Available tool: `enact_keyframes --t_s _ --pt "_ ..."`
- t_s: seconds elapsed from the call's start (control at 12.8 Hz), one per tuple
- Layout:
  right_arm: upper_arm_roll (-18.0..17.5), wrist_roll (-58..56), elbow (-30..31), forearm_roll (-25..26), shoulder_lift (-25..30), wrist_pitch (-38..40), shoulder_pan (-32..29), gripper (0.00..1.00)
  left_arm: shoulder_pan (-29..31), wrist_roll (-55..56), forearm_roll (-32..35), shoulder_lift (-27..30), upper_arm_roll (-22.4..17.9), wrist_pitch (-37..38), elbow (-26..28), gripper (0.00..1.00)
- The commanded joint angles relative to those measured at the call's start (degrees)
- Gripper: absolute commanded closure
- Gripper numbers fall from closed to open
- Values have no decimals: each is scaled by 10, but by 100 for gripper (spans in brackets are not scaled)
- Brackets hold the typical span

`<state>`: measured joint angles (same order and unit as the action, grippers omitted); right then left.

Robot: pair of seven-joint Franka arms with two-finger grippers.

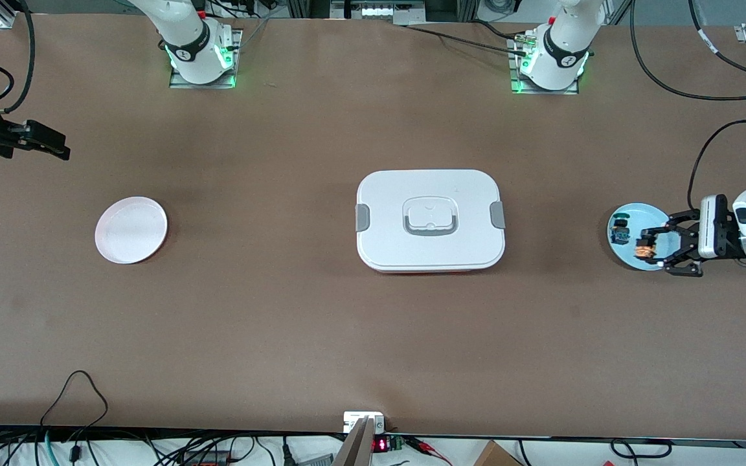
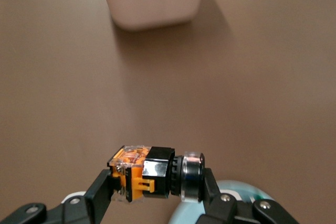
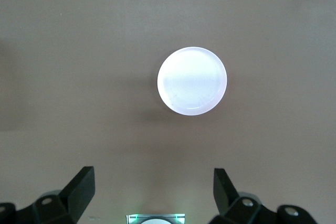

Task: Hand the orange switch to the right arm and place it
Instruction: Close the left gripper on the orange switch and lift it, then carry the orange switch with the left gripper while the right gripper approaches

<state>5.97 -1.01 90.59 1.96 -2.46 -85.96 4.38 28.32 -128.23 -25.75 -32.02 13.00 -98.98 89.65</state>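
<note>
Over the pale blue plate [image 1: 629,217] at the bench's [image 1: 321,310] three o'clock edge, left tool [image 1: 650,249] pinches the orange switch [image 1: 644,248] end to end. Right tool [image 3: 152,187] waits wide. We judge it light, rigid, slick plastic; grip its black middle.

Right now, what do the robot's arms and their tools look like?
Both arms are white with dark grey joint bands, and green lights glow at their bases. The left tool is black with jointed fingers on a white and silver wrist. The right tool is black too. Black cables trail nearby.
</note>
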Motion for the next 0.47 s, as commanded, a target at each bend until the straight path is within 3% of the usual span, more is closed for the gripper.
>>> enact_keyframes --t_s 0.0,0.39 --pt "1 0 -8 -8 3 9 2 0 -11 38 -106 -14 22 111 -36 100" --pt "-14 0 -26 -3 -1 4 5 0 -115 128 -381 -11 26 192 -37 100"
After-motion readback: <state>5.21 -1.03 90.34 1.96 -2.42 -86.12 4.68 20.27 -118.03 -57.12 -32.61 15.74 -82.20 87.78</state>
